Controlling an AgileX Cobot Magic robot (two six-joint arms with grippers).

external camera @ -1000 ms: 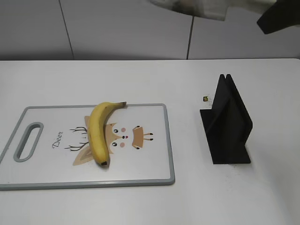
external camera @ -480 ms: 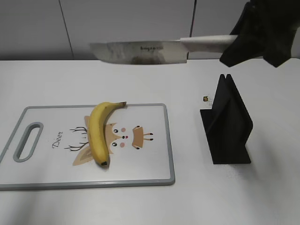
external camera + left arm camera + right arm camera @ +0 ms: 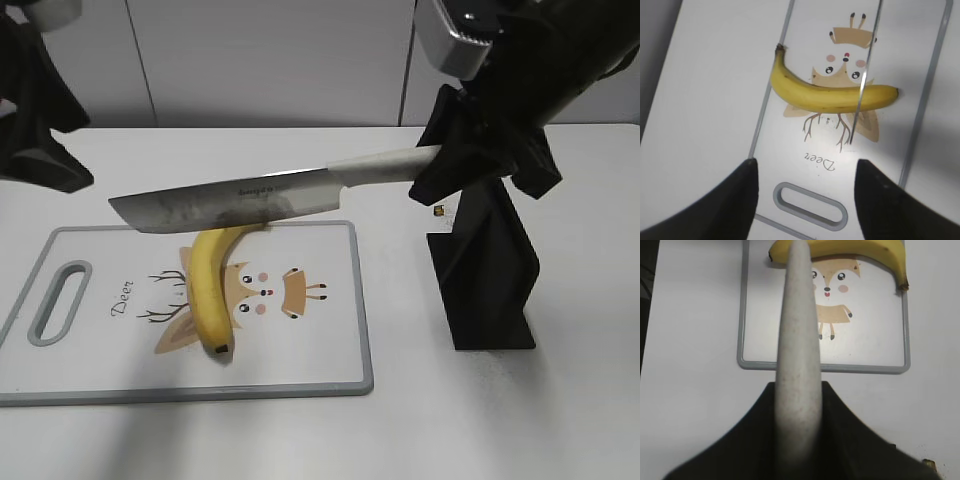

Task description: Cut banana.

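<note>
1. The banana [image 3: 208, 290] is lying unpeeled on the cutting board [image 3: 320, 340], curving over the printed deer cartoon [image 3: 262, 292], with its stem end near the board's far edge and its dark tip pointing toward the near edge.
2. In the left wrist view the banana [image 3: 830, 96] is showing whole and uncut, with the thin line of a blade edge crossing it near the tip end.
3. The knife [image 3: 230, 199] is hanging in the air above the banana's stem half, its broad blade running roughly level and sloping slightly down toward the left; I cannot tell from the exterior view whether it is touching the fruit.
4. The knife's pale handle [image 3: 797, 365] is running up the middle of the right wrist view, and the banana [image 3: 860, 250] is sitting beyond its far end.
5. The right end effector [image 3: 455, 165] is clenching around the handle, with dark fingers pressing on both sides of it in the right wrist view.
6. The left end effector [image 3: 805, 192] is hovering above the handle-slot end of the board, its two dark fingers spread wide and gripping nothing.
7. The left arm [image 3: 35, 110] is showing at the upper left of the exterior view.
8. A black knife stand [image 3: 485, 270] is standing upright on the white counter [image 3: 560, 420], to the right of the board and apart from it.
</note>
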